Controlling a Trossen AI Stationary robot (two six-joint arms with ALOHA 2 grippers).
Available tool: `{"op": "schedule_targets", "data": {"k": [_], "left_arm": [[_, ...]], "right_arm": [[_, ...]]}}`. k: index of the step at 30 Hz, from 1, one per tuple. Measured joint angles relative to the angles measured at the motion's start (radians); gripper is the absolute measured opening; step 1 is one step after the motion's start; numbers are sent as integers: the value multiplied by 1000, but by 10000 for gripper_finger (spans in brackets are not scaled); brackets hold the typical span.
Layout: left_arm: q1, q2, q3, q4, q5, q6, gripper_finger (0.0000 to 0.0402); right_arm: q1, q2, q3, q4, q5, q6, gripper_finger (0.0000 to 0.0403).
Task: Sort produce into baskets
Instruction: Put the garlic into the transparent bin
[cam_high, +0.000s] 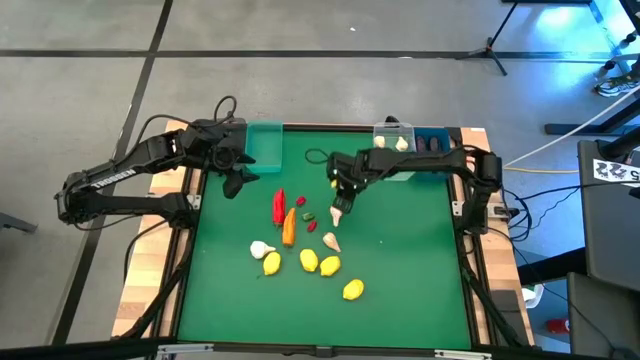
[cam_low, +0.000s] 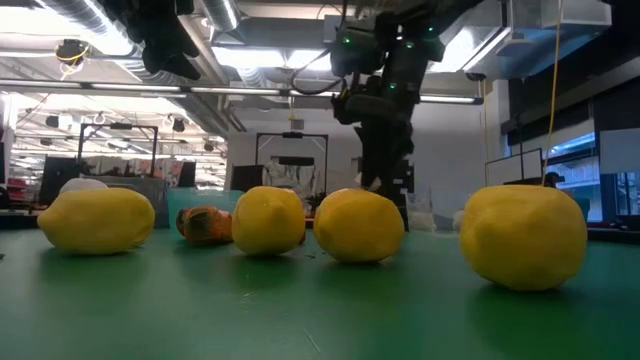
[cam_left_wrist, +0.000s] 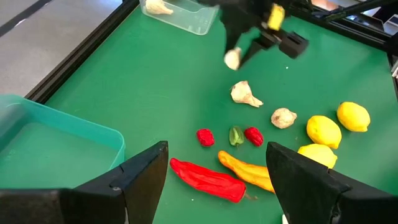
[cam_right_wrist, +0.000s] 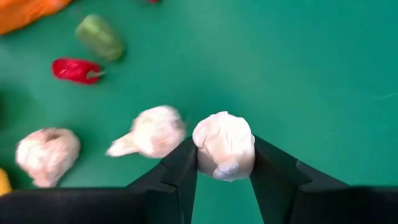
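My right gripper hangs over the middle of the green table, shut on a white garlic bulb. Below it lie three more garlic bulbs, a red pepper, an orange pepper, small red peppers and several yellow lemons. My left gripper waits open at the far left, beside the teal basket. A clear basket holding garlic and a blue basket stand at the far edge. My right gripper pinches the garlic bulb's two opposite sides between its two fingers. The fingers come from above, pointing steeply down. The bulb sits between the fingertips, lifted clear of the table.
The loose produce is gathered left of the table's centre, toward the near edge. A small green piece lies near the small red peppers. The right half of the green mat is bare. Black frame rails border the table, and the wooden edge shows at both sides.
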Motion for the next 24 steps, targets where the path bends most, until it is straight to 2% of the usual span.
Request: {"op": "schedule_targets", "data": {"k": [7,15,24], "left_arm": [[0,0,0,0,0,-7,267],[0,0,0,0,0,-18,267],[0,0,0,9,0,-57,267]], "right_arm": [[-129,-1,69,-81,-36,-115,130],[-279,-15,72,-186,-36,-237,130],[-468,-105,71,-231,-28,-305,130]]}}
